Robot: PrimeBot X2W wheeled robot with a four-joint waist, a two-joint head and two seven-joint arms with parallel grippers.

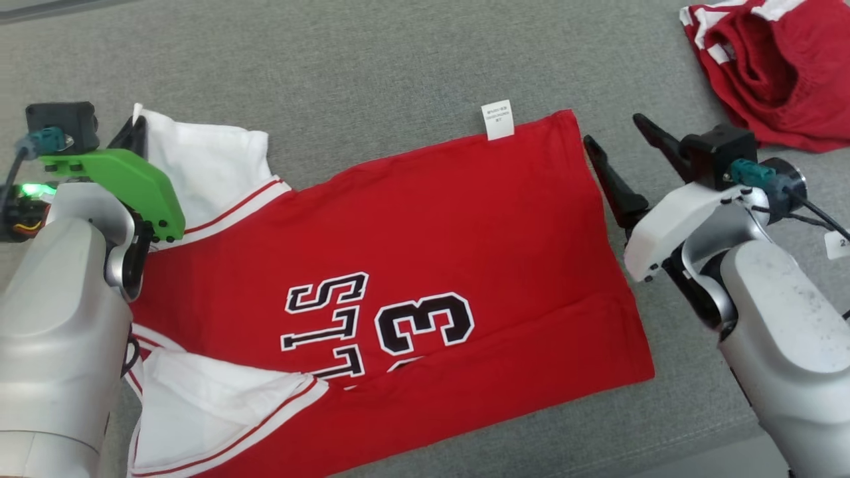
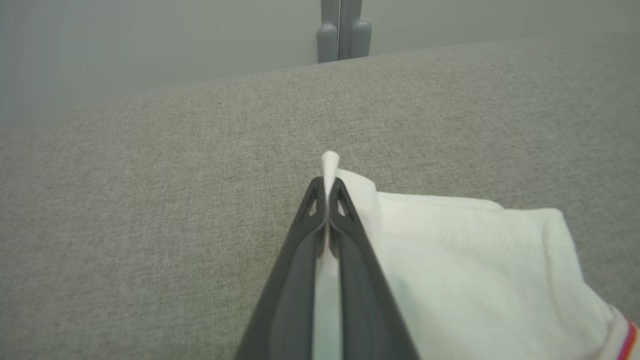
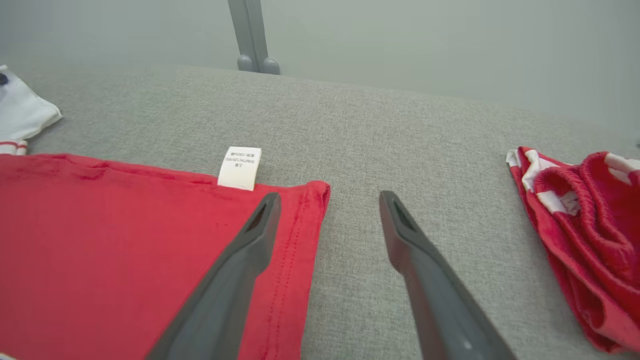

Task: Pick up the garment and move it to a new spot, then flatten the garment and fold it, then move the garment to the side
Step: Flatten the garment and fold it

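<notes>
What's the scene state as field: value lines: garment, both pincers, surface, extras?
garment: red jersey, spread out, print up
left pincer: shut on a corner of the far white sleeve
right pincer: open, fingers either side of the jersey's hem corner, by the care label; contact unclear
surface: grey fabric
extras: crumpled red-and-white garment, apart, on the robot's right

care label [image 1: 497, 120]: print unreadable | jersey [image 1: 465, 219]: lettering partly hidden | second red garment [image 1: 777, 66]: cut off

One jersey [image 1: 431, 226]; one other red garment [image 1: 777, 66], perhaps shorts
</notes>
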